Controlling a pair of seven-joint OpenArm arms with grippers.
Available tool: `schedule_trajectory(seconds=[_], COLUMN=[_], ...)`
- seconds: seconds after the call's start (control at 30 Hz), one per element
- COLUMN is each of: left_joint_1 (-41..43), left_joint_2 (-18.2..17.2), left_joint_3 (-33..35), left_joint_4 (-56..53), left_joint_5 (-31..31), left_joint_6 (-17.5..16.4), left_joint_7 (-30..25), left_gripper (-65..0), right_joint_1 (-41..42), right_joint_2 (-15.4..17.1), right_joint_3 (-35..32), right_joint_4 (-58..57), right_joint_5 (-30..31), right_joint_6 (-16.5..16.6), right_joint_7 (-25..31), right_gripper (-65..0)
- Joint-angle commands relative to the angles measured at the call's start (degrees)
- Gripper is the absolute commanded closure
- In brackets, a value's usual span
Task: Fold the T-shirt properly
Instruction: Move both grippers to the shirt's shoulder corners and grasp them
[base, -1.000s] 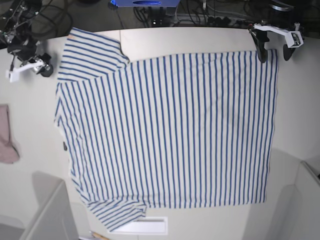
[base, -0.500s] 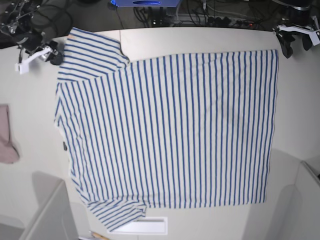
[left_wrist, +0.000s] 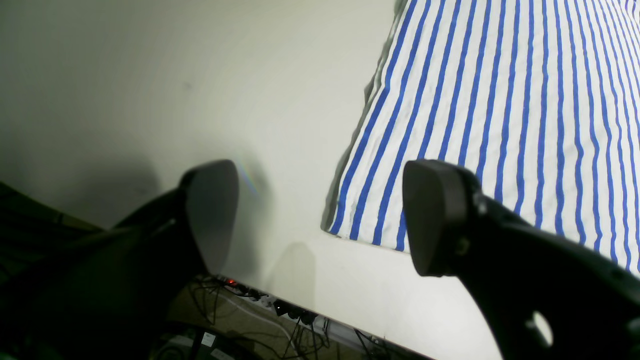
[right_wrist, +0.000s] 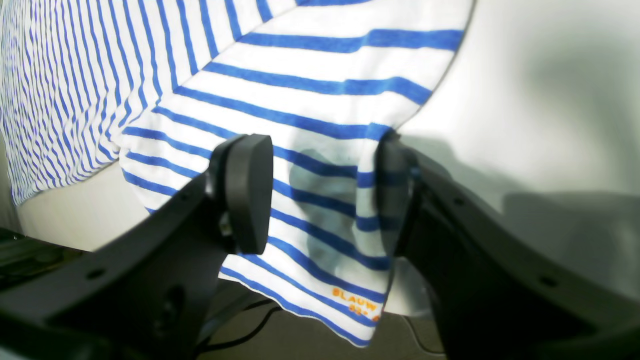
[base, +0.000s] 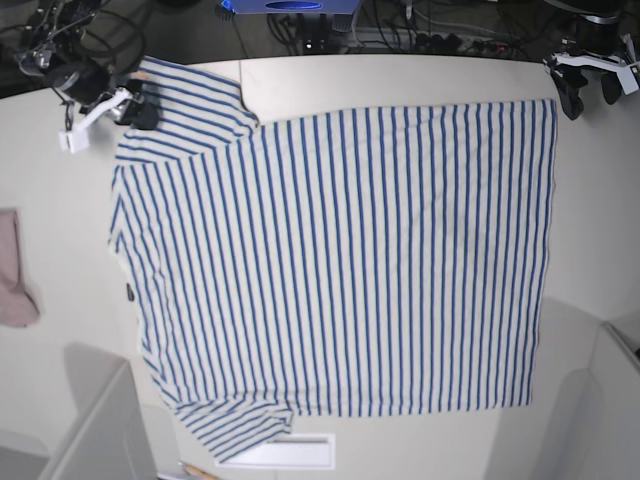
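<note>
The right gripper (base: 130, 103), at the upper left of the overhead view, has its jaws wide apart astride the far sleeve's left edge, one pad above the cloth and the other at its edge, nothing pinched yet. The trouble I'd expect there is a shallow bite: that sleeve corner hangs over the back edge of the table (base: 400, 75), so a close on just the sleeve's left edge could slip off, or drag the sleeve further over the edge and skew the whole T-shirt (base: 340, 260). The left gripper (base: 588, 95), upper right, is wide open too and sits off the cloth, just beyond the hem corner; if only one side lifts, the fabric would bunch diagonally. The T-shirt lies flat across the middle of the table, its long axis running left to right in the overhead view, collar end to the left, bottom hem to the right, sleeves at upper and lower left. A small pink cloth (base: 14, 275) lies well apart at the left edge.
</note>
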Motion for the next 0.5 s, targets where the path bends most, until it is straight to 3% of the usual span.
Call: schedule_trajectory(seconds=[0.0,0.17,0.23,0.3,0.47], left_joint_1=[0.77,0.77,0.77,0.68,-2.48], left_joint_2=[-0.57,-0.48,-0.48,-0.30,1.37], left_joint_3=[-0.47,-0.47,-0.47,-0.47,-0.82], left_joint_4=[0.61,0.53,0.44,-0.35,-5.28], left_joint_5=[-0.70,-0.79,-0.79,-0.79,-0.79], left_joint_6=[-0.18,-1.68,-4.14,-5.46,-5.81], left_joint_7=[-1.55,-1.46,-1.46,-1.46,0.38], left_gripper=[-48.5,-48.5,-48.5,-48.5,-48.5], right_joint_1=[-0.72,-0.46,-0.46,-0.46,-0.46], right_joint_2=[-0.01,0.34,0.43,0.43,0.43], right_joint_3=[-0.18,0.17,0.08,-0.01,-0.01], right_joint_4=[-0.22,-0.22,-0.22,-0.22,-0.22], right_joint_5=[-3.08,-3.08,-3.08,-3.08,-3.16], right_joint_6=[-0.61,-0.61,-0.61,-0.61,-0.61], right_joint_7=[-3.14,-3.05,-3.05,-3.05,-3.14], right_gripper=[-30.6,-28.2,-18.5,-1.2,0.0])
